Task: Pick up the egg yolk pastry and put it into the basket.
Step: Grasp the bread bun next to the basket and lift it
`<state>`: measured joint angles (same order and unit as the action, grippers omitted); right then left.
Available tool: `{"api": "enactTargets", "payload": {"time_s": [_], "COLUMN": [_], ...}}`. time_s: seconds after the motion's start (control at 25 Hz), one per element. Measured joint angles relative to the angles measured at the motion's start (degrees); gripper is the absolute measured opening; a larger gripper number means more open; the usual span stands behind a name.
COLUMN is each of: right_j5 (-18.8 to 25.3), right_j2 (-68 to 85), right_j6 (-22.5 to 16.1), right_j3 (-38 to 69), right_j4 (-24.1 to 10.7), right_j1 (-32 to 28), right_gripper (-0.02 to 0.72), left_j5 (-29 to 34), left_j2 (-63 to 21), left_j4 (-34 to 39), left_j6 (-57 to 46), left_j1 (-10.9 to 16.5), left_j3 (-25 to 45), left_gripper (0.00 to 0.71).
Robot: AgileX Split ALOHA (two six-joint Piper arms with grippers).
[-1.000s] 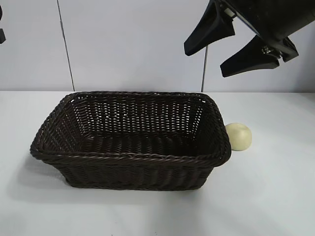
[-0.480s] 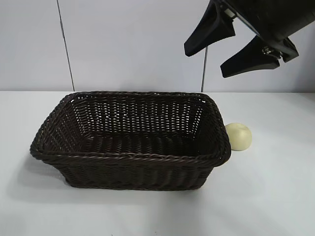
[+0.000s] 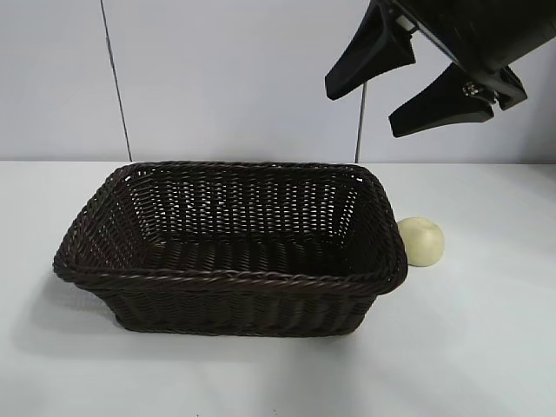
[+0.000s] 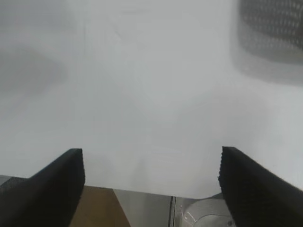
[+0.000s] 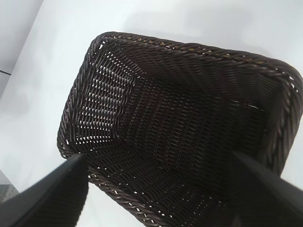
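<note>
- In the outside view almost nothing differs from a second ago: only a dark sliver at the far left edge has gone, and the basket (image 3: 230, 248) sits mid-table exactly where it was.
- The pastry (image 3: 422, 241) lies on the white table (image 3: 486, 347), just beside the basket's right end, outside the rim, untouched.
- The right gripper (image 3: 401, 80) hangs high at the upper right, over the basket's right end, jaws spread wide with nothing between them; its place matches the earlier pictures.
- Its own camera looks down into the basket (image 5: 189, 118), and the inside is bare.
- The left gripper (image 4: 151, 184) shows only in its own camera, jaws released and empty over bare table, a corner of the basket (image 4: 272, 28) at the edge.
- My read: the pick has not begun, and the right arm is better placed for it.
</note>
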<state>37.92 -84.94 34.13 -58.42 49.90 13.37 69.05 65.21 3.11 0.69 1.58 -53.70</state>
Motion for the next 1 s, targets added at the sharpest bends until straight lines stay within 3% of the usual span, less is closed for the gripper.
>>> {"api": "enactTargets", "payload": {"time_s": [0.56,1.0], "right_j5": [0.0,-0.18], "right_j2": [0.0,0.0], "right_j6": [0.0,0.0], "right_j3": [0.0,0.0], "right_j4": [0.0,0.0], "right_j1": [0.0,0.0], "right_gripper": [0.579,0.579], "left_j5": [-4.47,-5.63], "left_j2": [-33.84,-43.88], "left_j4": [-1.1,-2.59], "left_j6": [-2.36,-2.57], "left_j1": [0.0,0.0], "left_j3": [24.7,25.93], "left_gripper": [0.571,0.571]}}
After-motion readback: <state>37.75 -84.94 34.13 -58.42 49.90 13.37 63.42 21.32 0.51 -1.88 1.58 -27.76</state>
